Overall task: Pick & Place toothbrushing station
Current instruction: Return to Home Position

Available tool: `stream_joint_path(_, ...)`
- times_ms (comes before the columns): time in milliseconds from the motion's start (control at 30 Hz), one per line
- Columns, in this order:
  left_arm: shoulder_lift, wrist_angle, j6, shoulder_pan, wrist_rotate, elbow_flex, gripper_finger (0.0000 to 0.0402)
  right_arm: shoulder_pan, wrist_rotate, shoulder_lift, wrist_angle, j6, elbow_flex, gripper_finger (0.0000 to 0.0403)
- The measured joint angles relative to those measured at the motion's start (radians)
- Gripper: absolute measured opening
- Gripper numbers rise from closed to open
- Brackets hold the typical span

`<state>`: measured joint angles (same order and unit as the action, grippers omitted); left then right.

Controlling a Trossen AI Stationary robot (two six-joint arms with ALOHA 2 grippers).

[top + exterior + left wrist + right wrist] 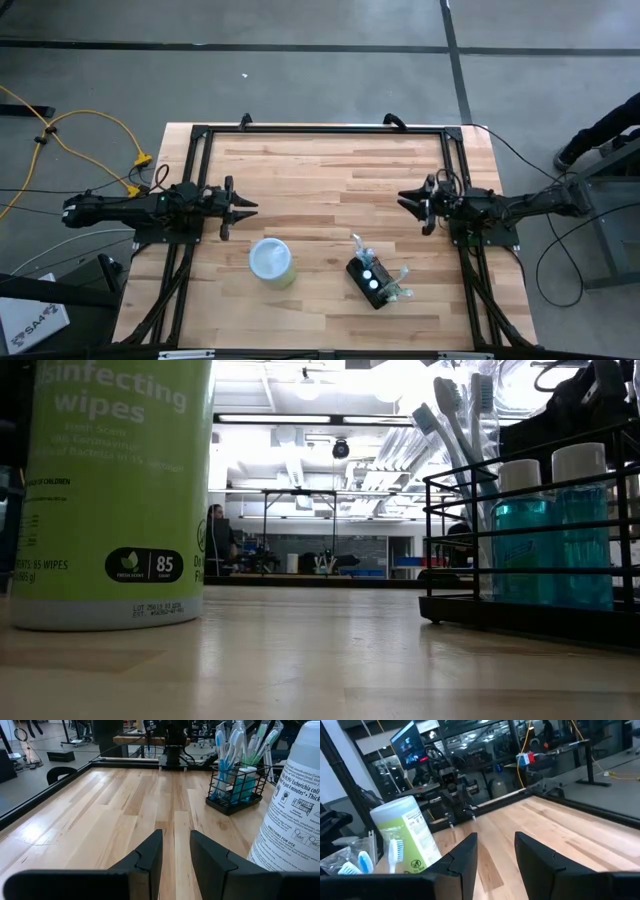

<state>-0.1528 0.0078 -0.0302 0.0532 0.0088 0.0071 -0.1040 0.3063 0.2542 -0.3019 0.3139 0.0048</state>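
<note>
The wooden table (320, 170) sits inside a black frame, and both arms are drawn back to its sides. The left arm lies along the left edge. The left gripper (245, 207) points toward the middle of the table, and its fingers are parted by a modest gap with nothing between them. In its wrist view, bare wood shows between the two dark fingers (150, 855). The right arm mirrors it on the right edge. The right gripper (405, 200) faces back across the table, and it too is empty with its fingers a little apart.

A tub of disinfecting wipes (271, 262), green with a white lid, stands upright on the near half of the table, closer to the left arm. In the low view it fills the left side.

The toothbrush holder (368, 281), a small black wire rack, rests on the wood beside the tub, on the right arm's side and a little apart from it. It touches neither gripper.

Two white-capped bottles of blue liquid (552, 525) stand inside the holder. Several toothbrushes (240, 740) stand upright in it with their heads above the rim.
</note>
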Motion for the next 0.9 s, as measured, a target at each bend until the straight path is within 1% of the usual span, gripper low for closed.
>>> stream_joint_path(100, 0.000, 0.000, 0.000, 0.000, 0.000, 0.000, 0.0094, 0.002, 0.010, -0.021, 0.028, -0.005, 0.000, 0.0123)
stream_joint_path(300, 0.000, 0.004, 0.003, 0.000, 0.023, 0.000, 0.0094, 0.007, 0.009, -0.073, 0.218, 0.041, 0.000, 0.0120)
stream_joint_path(400, 0.000, 0.004, 0.003, 0.000, 0.023, 0.000, 0.0094, 0.008, -0.013, -0.083, 0.231, 0.045, 0.000, 0.0120)
stream_joint_path(533, 0.000, 0.005, 0.003, 0.000, 0.023, 0.000, 0.0094, 0.008, -0.085, -0.101, 0.240, 0.031, 0.000, 0.0122)
stream_joint_path(733, 0.000, 0.005, 0.003, 0.000, 0.024, 0.000, 0.0094, 0.008, -0.297, -0.135, 0.278, 0.033, 0.000, 0.0123)
stream_joint_path(800, 0.000, 0.005, 0.003, 0.000, 0.024, 0.000, 0.0094, 0.008, -0.315, -0.142, 0.283, 0.042, 0.000, 0.0123)
stream_joint_path(900, 0.000, 0.005, 0.002, 0.000, 0.026, 0.000, 0.0094, 0.008, -0.313, -0.142, 0.283, 0.036, 0.000, 0.0123)
